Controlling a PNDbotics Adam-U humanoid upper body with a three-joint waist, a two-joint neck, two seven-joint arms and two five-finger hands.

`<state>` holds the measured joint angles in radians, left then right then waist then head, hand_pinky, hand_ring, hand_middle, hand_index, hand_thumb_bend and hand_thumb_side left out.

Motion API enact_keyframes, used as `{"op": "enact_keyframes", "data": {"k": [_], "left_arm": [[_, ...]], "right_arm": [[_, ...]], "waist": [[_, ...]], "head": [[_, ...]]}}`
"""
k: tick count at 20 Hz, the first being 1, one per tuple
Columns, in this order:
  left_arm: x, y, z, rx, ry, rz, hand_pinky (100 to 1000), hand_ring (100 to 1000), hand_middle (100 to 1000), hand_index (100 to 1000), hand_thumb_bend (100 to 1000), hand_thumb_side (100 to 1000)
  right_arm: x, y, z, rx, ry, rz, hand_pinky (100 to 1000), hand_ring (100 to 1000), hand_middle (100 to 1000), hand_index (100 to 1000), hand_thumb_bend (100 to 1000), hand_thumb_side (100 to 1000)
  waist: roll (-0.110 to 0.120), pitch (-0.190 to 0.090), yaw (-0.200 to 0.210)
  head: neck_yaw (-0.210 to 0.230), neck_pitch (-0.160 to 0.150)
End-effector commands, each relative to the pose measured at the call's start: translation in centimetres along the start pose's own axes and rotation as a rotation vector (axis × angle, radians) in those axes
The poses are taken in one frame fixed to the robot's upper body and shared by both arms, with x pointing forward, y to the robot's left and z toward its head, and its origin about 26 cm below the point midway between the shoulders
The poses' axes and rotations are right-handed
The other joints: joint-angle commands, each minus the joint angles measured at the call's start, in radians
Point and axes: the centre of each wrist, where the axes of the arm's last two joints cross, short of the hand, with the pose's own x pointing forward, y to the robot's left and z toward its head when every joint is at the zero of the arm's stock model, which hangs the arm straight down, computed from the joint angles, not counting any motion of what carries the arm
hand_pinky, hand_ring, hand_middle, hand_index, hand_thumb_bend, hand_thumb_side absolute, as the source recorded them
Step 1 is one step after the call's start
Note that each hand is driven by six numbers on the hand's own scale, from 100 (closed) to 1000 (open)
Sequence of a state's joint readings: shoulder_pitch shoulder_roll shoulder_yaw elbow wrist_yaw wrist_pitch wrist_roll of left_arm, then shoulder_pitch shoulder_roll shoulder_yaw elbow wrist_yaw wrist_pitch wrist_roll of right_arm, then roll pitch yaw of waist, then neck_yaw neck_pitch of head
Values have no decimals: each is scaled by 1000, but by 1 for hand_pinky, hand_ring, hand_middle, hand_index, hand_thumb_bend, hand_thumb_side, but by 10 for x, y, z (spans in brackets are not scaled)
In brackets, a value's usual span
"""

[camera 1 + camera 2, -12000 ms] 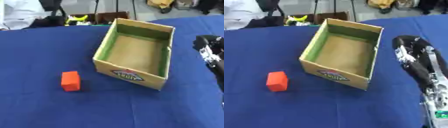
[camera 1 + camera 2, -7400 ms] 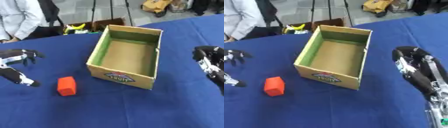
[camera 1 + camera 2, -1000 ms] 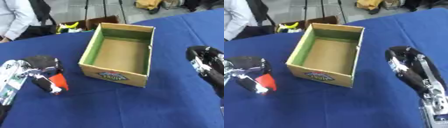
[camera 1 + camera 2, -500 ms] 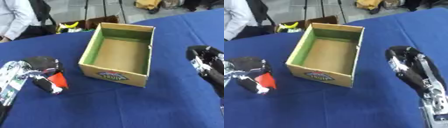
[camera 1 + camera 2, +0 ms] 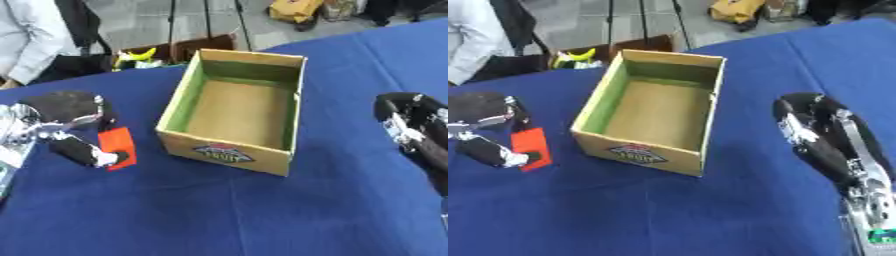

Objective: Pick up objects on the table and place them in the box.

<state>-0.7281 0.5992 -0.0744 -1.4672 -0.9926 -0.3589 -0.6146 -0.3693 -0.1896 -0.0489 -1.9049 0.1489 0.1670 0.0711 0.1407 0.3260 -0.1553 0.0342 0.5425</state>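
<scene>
An orange block (image 5: 116, 145) is held at the left, between the thumb and fingers of my left hand (image 5: 66, 112), which is curled round it beside the box. The open cardboard box (image 5: 236, 112) with a green inner wall stands in the middle of the blue table, and nothing shows inside it. My right hand (image 5: 815, 132) hangs at the right of the box, apart from it, its fingers curled and holding nothing that I can see.
The blue cloth-covered table (image 5: 262, 210) stretches all round the box. Beyond its far edge are a person in white (image 5: 31, 40), tripod legs, a yellow thing (image 5: 140, 55) and a bag (image 5: 293, 10) on the floor.
My left hand with the orange block has shifted toward the box. The right hand has stayed where it was.
</scene>
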Motion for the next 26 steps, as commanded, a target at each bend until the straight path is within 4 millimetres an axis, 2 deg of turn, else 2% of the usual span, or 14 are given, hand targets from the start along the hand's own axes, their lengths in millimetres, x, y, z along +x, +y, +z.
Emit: {"op": "enact_keyframes", "data": {"k": [1, 10, 17, 26], "left_arm": [[-11, 20, 13, 51, 47, -50, 132, 352, 452, 578, 244, 747], [-13, 47, 19, 195, 134, -95, 118, 351, 443, 576, 241, 809], [-11, 74, 21, 348, 219, -130, 100, 342, 427, 576, 251, 840], [-7, 102, 17, 486, 269, -140, 100, 336, 412, 573, 275, 842]], "right_arm": [[6, -2, -1, -6, -20, 9, 856, 813, 522, 720, 285, 508], [7, 0, -3, -2, -25, 5, 855, 813, 521, 720, 286, 508], [11, 3, -5, 11, -42, -5, 855, 813, 521, 720, 281, 509], [16, 8, -7, 37, -57, -20, 856, 813, 520, 720, 277, 507]], "waist": [[-3, -23, -2], [-3, -22, -17], [6, -17, -51], [25, -11, -102]], "head": [[6, -13], [26, -19], [111, -18], [150, -6]]}}
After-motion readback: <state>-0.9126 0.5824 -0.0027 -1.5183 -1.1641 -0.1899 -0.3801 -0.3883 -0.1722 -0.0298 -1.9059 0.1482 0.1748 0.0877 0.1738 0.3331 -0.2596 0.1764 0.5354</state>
